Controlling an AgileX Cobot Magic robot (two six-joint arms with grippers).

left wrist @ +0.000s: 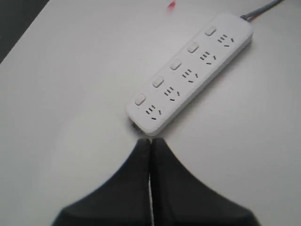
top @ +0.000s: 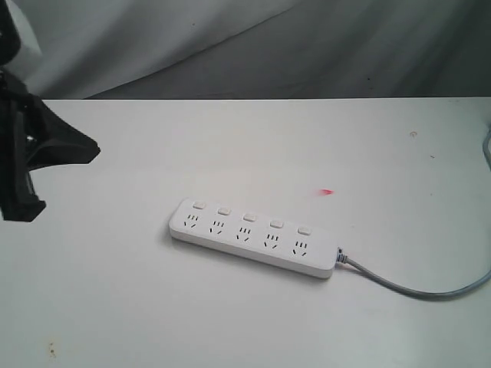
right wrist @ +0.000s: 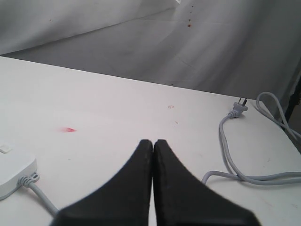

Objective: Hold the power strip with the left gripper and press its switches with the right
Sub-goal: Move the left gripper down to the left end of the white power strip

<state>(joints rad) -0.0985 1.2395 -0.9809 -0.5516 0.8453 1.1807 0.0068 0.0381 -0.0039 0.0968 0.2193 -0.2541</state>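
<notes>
**Both grippers closed and empty, the power strip lies free**

Your left arm stands at the left edge of the exterior view, raised over the table (top: 230,138) and pointing toward the middle. The left gripper (left wrist: 150,141) has its two jaws pressed together with nothing between them. It aims at the near rounded end of the power strip (top: 253,238) but does not hold it.

Your right arm does not appear in the exterior view. In its wrist view the right gripper (right wrist: 153,142) is also fully closed and empty, above the bare surface.

The strip lies flat near the middle of the white table, its switches (top: 249,217) on the far side in a row. The grey cord (top: 414,287) runs off to the right. A small red mark (top: 327,192) is near the strip. A grey cloth (top: 307,46) hangs behind the table.
</notes>
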